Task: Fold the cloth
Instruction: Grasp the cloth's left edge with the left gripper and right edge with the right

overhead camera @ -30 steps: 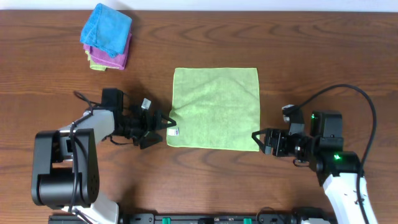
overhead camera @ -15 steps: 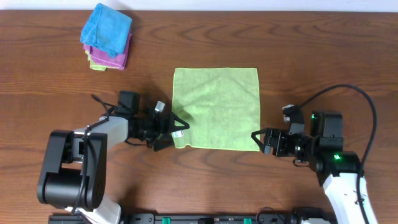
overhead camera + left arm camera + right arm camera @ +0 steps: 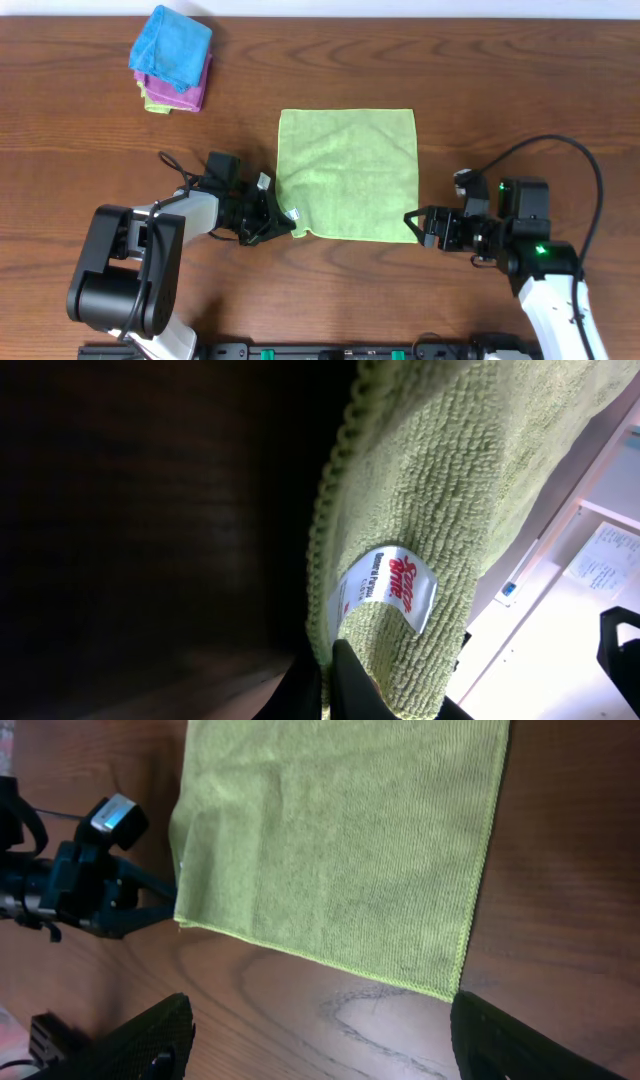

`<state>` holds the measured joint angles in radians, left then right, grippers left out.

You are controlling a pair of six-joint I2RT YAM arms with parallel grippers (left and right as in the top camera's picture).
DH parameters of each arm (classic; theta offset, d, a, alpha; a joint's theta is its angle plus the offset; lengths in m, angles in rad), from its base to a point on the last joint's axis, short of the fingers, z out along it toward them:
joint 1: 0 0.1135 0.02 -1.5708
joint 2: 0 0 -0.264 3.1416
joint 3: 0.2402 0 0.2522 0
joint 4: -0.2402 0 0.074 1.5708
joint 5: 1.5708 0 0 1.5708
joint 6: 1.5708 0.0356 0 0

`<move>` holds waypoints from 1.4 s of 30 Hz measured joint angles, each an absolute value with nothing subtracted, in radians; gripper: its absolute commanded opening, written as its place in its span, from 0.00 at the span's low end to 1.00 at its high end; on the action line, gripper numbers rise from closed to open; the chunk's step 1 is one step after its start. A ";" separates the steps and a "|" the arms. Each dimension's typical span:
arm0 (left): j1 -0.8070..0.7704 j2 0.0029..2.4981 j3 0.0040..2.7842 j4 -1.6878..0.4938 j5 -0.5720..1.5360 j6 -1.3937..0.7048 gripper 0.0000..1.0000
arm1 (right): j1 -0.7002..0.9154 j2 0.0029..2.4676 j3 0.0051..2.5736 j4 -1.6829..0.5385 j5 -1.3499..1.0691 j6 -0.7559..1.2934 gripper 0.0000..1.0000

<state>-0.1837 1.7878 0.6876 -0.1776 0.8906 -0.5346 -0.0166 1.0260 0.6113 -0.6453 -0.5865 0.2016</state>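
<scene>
The cloth (image 3: 350,170), a light green square, lies flat in the middle of the table. My left gripper (image 3: 283,222) is shut on its near-left corner beside the white tag (image 3: 296,217). In the left wrist view the cloth (image 3: 430,490) and the tag (image 3: 385,588) are in the right half of the frame, and the cloth's edge is pinched in the left gripper (image 3: 328,660). My right gripper (image 3: 412,228) stands open just off the near-right corner. In the right wrist view the right gripper (image 3: 320,1020) has bare table between its fingers, with the cloth (image 3: 340,830) just beyond.
A pile of folded cloths (image 3: 172,60), bright blue on top of purple and yellow-green, sits at the far left of the table. The left arm's cable (image 3: 175,165) loops over the wood beside it. The right arm's black cable (image 3: 560,145) arcs at the right.
My left gripper slid right onto the cloth's near-left corner and shut on it, nudging that corner inward. The right arm has held its place.
</scene>
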 measured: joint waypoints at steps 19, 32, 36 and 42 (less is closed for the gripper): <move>-0.184 1.788 0.688 -0.180 0.903 -0.489 0.06 | -0.017 1.338 0.588 -0.571 -0.583 0.220 0.87; -0.184 1.771 0.687 -0.228 0.894 -0.440 0.06 | -0.017 1.463 0.588 -0.484 -0.599 0.268 0.82; -0.184 1.771 0.687 -0.228 0.890 -0.438 0.06 | -0.016 1.478 0.588 -0.450 -0.608 0.288 0.77; -0.184 1.771 0.687 -0.228 0.890 -0.437 0.06 | 0.018 1.517 0.591 -0.376 -0.626 0.327 0.61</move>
<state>-0.1837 1.7710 0.6872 -0.2279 0.8902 -0.4366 0.0181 1.5166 0.5907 -0.3759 -0.6262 0.3271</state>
